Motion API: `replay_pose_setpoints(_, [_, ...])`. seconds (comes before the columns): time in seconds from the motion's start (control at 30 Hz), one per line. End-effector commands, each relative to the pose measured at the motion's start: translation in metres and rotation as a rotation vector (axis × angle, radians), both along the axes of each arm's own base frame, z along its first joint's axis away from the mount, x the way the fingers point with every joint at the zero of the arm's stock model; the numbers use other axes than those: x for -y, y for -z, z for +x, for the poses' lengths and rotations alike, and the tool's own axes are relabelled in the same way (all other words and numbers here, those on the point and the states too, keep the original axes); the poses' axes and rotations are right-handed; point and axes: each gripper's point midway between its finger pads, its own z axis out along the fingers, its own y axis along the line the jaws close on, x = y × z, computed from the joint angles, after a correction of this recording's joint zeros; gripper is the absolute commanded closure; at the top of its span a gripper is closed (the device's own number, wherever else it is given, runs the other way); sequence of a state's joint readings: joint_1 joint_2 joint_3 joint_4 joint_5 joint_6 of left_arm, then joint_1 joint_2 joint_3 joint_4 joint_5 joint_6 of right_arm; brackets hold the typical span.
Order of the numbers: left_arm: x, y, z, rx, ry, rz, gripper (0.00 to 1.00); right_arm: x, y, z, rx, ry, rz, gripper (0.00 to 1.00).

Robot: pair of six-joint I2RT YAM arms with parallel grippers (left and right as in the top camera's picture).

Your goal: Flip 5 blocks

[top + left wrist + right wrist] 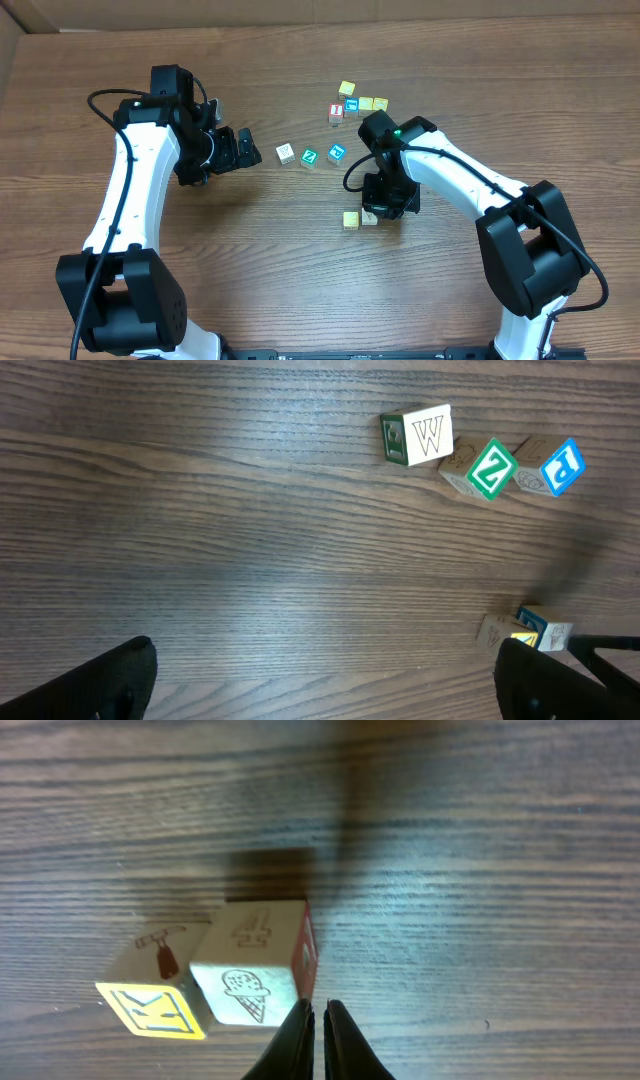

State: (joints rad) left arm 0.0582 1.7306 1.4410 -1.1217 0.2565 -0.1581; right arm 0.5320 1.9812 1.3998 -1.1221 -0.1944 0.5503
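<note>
Where the blocks lie: W block (428,434), Z block (491,468) and P block (562,466) sit in a short row just above the overhead frame's middle; the ice-cream block (247,982) and K block (158,970) sit side by side and touching, lower and to the right
Spare cubes (358,103): a loose cluster of yellow, red and blue near the top of the overhead frame, well apart from the row
Right gripper (318,1020): clenched, fingers pressed together, holding nothing; its tips sit just beside the ice-cream block's red side face; contact I cannot tell
Left gripper (248,150): spread wide and empty, hanging left of the row, near the W block
How they will handle: wooden cubes, likely light and stiff; the smooth painted faces could skid on the table (300,260) if nudged rather than gripped
Where to take hold: across two opposite side faces, about mid-height; for the ice-cream block its left face is blocked by the K block, so the near and far faces look the better pair
Risk: a pinch set too low may scrape the wood; one set too high may let the cube pivot out
</note>
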Motion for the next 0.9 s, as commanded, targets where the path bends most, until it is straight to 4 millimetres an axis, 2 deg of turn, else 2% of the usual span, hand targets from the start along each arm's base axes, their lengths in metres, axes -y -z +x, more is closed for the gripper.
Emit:
replay_pose_setpoints(0.0, [0.003, -0.002, 0.005, 0.011, 0.013, 0.006, 0.00, -0.002, -0.007, 0.002, 0.033, 0.001, 0.012, 0.92])
replay_pose_setpoints(0.17, [0.004, -0.002, 0.005, 0.011, 0.013, 0.006, 0.00, 0.011, -0.004, 0.011, 0.079, 0.025, -0.074, 0.95])
replay_pose_setpoints(0.37, [0.004, -0.002, 0.005, 0.011, 0.013, 0.006, 0.00, 0.014, 0.004, 0.007, 0.072, 0.025, -0.078, 0.96])
replay_pose_setpoints(0.53, [0.004, -0.002, 0.005, 0.011, 0.013, 0.006, 0.00, 0.009, 0.006, 0.001, 0.052, 0.021, -0.056, 0.96])
replay_pose_setpoints(0.7, [0.004, -0.002, 0.005, 0.011, 0.013, 0.006, 0.00, -0.005, 0.004, -0.004, 0.023, 0.008, 0.023, 0.96])
replay_pose_setpoints(0.87, [0.004, -0.002, 0.005, 0.011, 0.013, 0.006, 0.00, -0.005, 0.003, -0.005, 0.016, 0.010, 0.028, 0.96])
